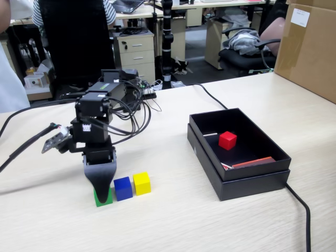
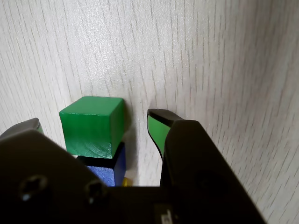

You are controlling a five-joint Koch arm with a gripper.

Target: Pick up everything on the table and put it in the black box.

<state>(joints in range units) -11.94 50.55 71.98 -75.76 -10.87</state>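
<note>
The gripper [image 2: 96,126] hangs spread around the green cube [image 2: 92,125] on the bench [image 2: 210,60] (neither jaw visibly touches it). The blue cube [image 1: 123,188] and yellow cube [image 1: 142,183] sit at its 3 o'clock; the red cube [image 1: 227,140] lies inside the black box [image 1: 252,181].

Beyond my tool, past the pale wood surface [image 1: 173,220], stand a drawer cabinet [image 1: 135,54] and a black office chair [image 1: 73,42]. Far off to its right sit another chair [image 1: 252,50] and a cardboard box [image 1: 310,47].
</note>
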